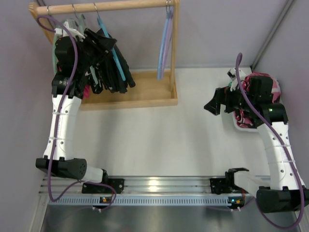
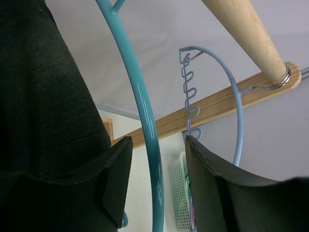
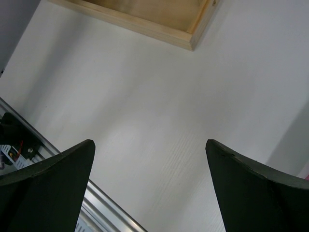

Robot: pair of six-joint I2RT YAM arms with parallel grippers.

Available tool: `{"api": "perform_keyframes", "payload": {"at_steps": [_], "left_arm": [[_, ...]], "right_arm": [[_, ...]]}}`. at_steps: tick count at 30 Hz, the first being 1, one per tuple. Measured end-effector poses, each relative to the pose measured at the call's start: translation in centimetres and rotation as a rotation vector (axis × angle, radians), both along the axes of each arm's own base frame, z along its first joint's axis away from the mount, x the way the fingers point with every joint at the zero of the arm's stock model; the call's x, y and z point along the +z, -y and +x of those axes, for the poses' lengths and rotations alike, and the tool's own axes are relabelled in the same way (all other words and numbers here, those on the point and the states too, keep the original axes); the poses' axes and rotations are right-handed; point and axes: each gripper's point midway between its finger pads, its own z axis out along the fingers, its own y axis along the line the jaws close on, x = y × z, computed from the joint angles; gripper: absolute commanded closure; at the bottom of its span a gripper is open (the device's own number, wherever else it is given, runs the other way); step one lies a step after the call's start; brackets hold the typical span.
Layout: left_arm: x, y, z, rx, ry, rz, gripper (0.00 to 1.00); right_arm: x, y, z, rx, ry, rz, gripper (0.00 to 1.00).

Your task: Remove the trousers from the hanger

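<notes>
L gripper (image 2: 158, 140) is up at the wooden rack (image 1: 145, 92). Its fingers (image 2: 113, 174) stand about half apart and straddle the teal hanger (image 2: 145, 106), w/ a gap on each side, so no clamp on it. The trousers (image 2: 43, 96) hang as a black mass just left of that hanger, right against the L finger (touching or only in front of it, can't tell from the wrist view). From the top cam the hanger sits on the rod (image 1: 111, 6) toward its L end, w/ black fabric bunched under it. A lilac hanger (image 2: 236, 111) hangs by its metal hook near the rod's far end, well apart from the teal one.

R gripper (image 3: 149, 142) hovers w/ fingers (image 3: 53, 179) spread wide, nothing between them, bare worktop (image 3: 159, 96) beneath and a corner of the rack's base at the top of its view.

Container: a white basket (image 1: 238, 126) at the R side of the worktop, under the R arm, holds a magenta garment (image 1: 275, 87) that bulges above its rim.
</notes>
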Motion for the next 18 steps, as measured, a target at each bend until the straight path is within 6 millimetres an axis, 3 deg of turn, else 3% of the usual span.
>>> {"api": "perform_keyframes", "payload": {"at_steps": [10,14,18], "left_arm": [[-0.5,1.8,1.6,-0.109,0.074,-0.070,0.64],[-0.2,1.1,2.7,-0.134,0.083,-0.162,0.71],[0.1,-0.6,3.4,-0.136,0.093,-0.220,0.66]], "right_arm": [[0.0,-0.1,0.0,0.003,-0.003,0.009,0.00],[0.0,-0.2,-0.1,0.006,-0.003,0.011,0.01],[0.0,-0.2,-0.1,0.007,-0.004,0.012,0.01]]}}
